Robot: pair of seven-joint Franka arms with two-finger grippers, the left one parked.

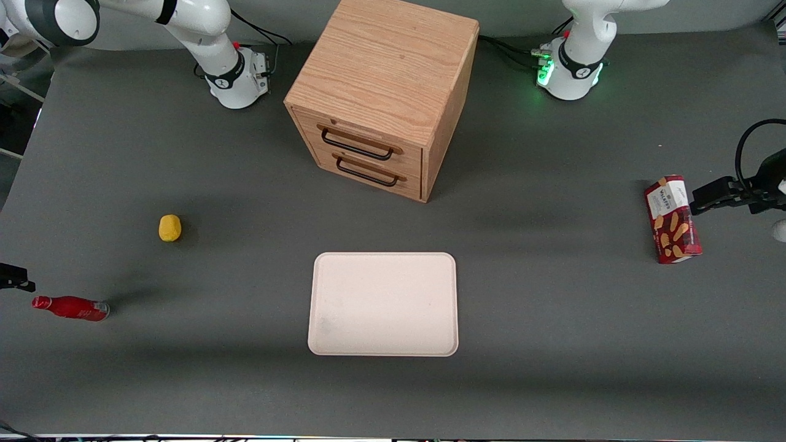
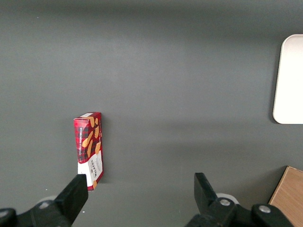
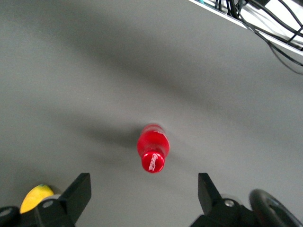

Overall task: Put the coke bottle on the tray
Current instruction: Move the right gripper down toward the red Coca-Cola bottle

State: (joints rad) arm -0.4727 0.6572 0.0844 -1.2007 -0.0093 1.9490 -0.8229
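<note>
- My gripper [image 3: 144, 194] hangs above the small shiny red coke bottle [image 3: 152, 147], fingers [image 3: 78, 191] spread apart, empty.
- Bottle stands on the grey surface [image 1: 245, 380], well apart from the pale cream-pink rectangular tray [image 1: 384, 304].
- Best approach: centre over the cap, descend straight, close on the body.

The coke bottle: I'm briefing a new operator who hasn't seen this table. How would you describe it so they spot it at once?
From the wooden drawer cabinet, come forward level with the cream tray and go to the working arm's end of the table. There the coke bottle stands upright, with the open gripper above it. It is slim, shiny red and red-capped, unlike the round yellow object nearby.
</note>
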